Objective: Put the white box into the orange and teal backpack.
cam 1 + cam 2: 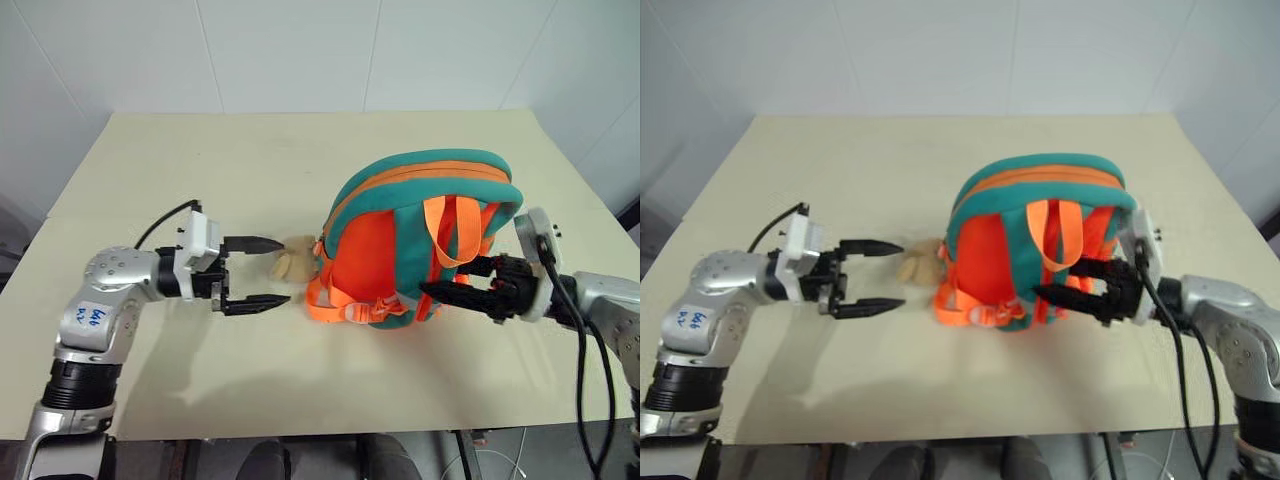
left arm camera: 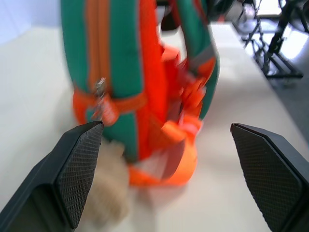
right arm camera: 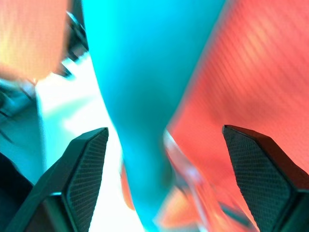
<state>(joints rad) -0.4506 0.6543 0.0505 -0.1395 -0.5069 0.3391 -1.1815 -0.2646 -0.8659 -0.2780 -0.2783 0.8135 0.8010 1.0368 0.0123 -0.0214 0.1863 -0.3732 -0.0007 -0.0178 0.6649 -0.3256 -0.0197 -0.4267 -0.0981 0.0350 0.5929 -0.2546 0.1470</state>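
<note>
The orange and teal backpack (image 1: 400, 250) stands upright on the table, straps facing me, its top zip looking shut. A tan plush toy (image 1: 290, 258) hangs at its left foot. My left gripper (image 1: 272, 271) is open, level, pointing at the backpack's left side with its fingertips either side of the toy, not touching it. In the left wrist view both pads (image 2: 79, 169) stand wide apart before the backpack (image 2: 120, 63). My right gripper (image 1: 450, 278) is open close against the backpack's right lower side, near a teal strap (image 3: 145, 96). The white box is out of view.
The beige table (image 1: 250, 160) reaches back to a white wall. Its front edge runs just below my arms, and its right edge lies close behind my right wrist. A black cable (image 1: 160, 225) loops off my left wrist.
</note>
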